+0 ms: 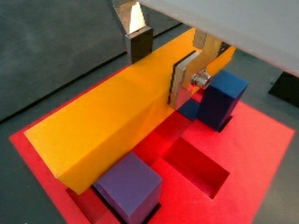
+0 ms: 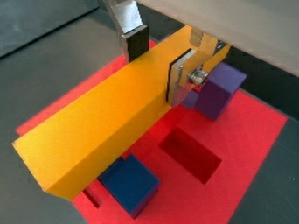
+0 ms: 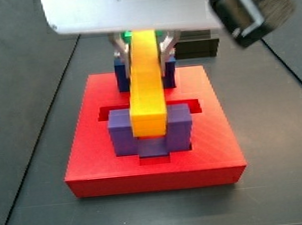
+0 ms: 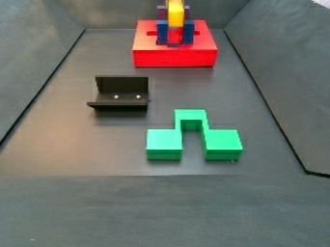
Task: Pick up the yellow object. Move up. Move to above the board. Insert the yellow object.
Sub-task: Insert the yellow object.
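Evidently the gripper [image 1: 163, 59] hangs over the red board [image 1: 251, 153], its jaws clamped across the yellow bar [image 1: 111, 118] near its middle. Held lengthwise, the bar lines up with the notches in the blue block [image 1: 222, 98] and purple block [image 1: 128, 185], probably for insertion.

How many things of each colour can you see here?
Yellow: 1, the yellow object, held in the gripper above the board
Red: 1, the board
Green: 1, the green block
Black: 1, the fixture
Blue: 1, the blue block
Purple: 1, the purple block
Total: 6
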You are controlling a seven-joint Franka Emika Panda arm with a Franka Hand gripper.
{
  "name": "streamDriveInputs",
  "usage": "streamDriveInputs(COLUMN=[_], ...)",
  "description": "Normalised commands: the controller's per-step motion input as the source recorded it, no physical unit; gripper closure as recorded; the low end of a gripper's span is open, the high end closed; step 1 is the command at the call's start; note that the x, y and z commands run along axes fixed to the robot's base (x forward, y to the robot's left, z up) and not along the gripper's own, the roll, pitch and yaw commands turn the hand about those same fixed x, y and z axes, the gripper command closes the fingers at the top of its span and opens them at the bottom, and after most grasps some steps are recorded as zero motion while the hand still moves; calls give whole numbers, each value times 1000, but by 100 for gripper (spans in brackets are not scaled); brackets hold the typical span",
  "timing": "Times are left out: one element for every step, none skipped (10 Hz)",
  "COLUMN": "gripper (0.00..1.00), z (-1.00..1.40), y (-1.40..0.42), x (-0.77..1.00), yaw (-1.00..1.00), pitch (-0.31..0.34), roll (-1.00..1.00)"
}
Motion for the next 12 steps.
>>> streamDriveInputs(gripper=[100,100,100,100,100,100,100,100,100,100,100,100], z=[-323,-223,-186,-197,-289,-363,-277,-271,-317,-337,-349,-340], y=[0,0,-34,-77,-154,-134,-80,-26,0,0,0,-54], x=[0,0,0,3,34,0,0,66,77,146,117,169], yaw=[0,0,14,0,0,0,0,0,0,26,26,37], pitch=[0,0,0,0,0,-50,0,6,19,31,34,43], roll=[64,60,74,41,0,-4,3,121,193,229,246,211])
